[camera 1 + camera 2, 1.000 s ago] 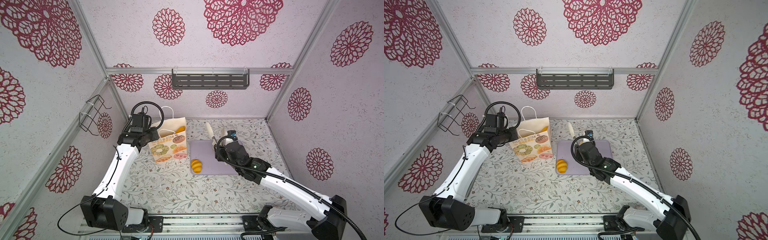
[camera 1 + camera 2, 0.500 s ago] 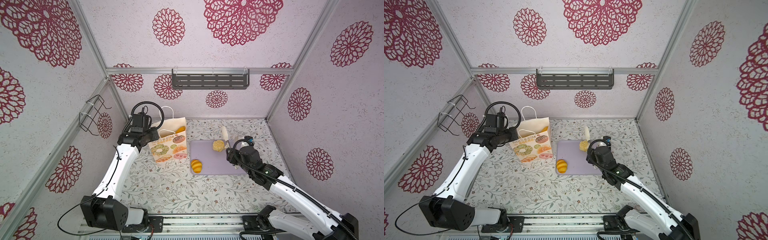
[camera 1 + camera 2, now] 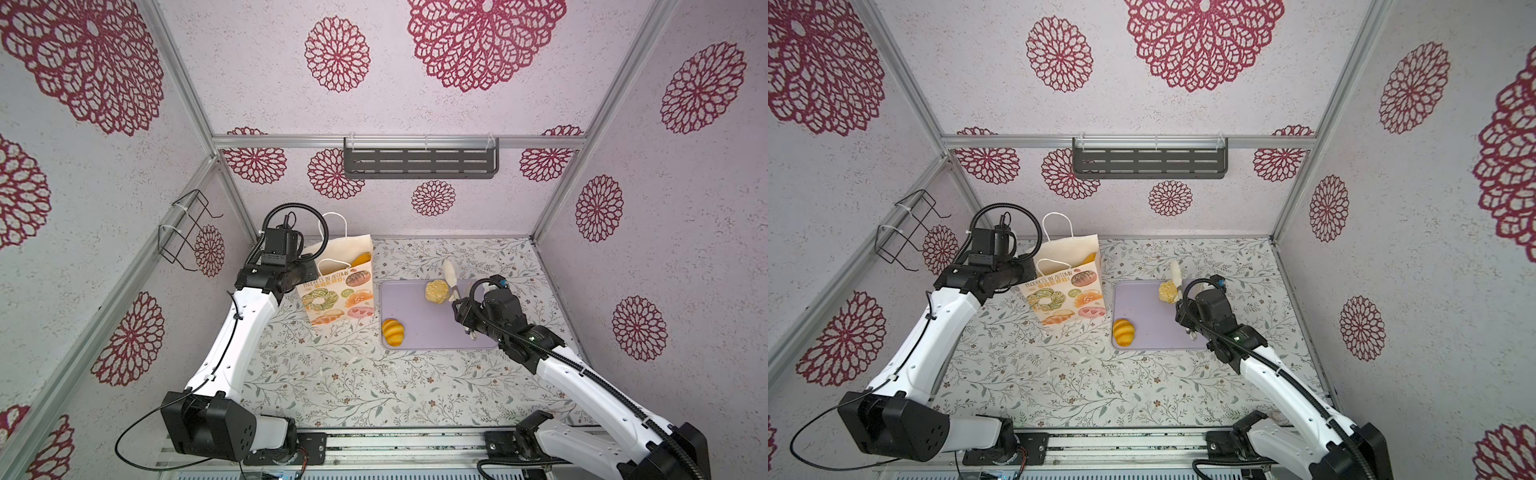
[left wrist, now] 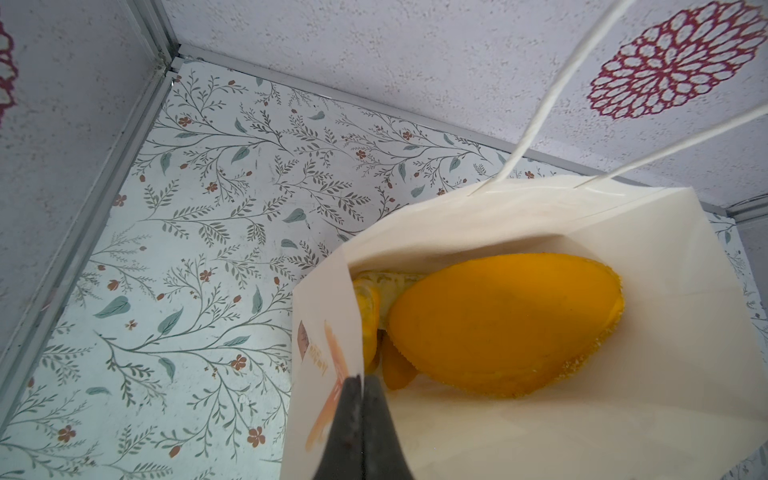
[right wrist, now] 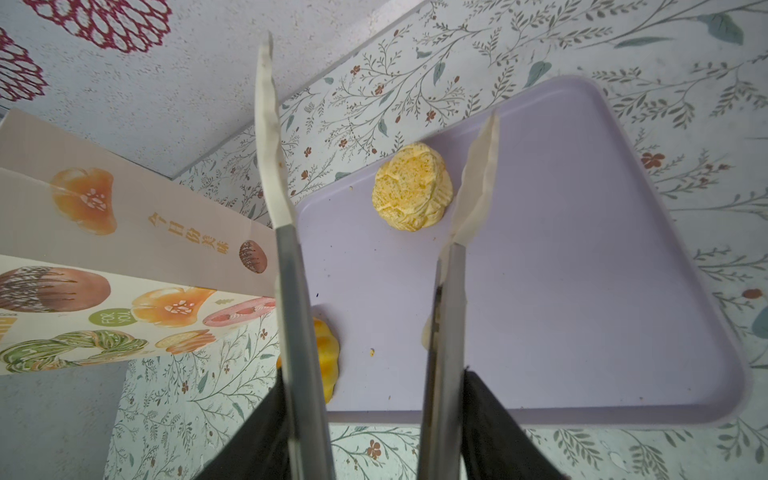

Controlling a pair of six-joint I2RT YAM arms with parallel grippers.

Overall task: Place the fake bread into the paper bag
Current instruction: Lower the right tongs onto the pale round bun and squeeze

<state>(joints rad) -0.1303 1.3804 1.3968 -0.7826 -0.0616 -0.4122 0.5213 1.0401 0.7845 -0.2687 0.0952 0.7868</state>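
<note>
The bag stood at the tray's ten o'clock, its rim pinched in the closed left gripper, an orange loaf inside. The right gripper clamped tongs, tips apart, one just beside a pale bun at the tray's twelve; an orange bun lay at seven.

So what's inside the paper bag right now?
Inside the paper bag lies a big orange loaf, with a yellow bun tucked beside it. Anything underneath them, and the bag's bottom, is covered.
</note>
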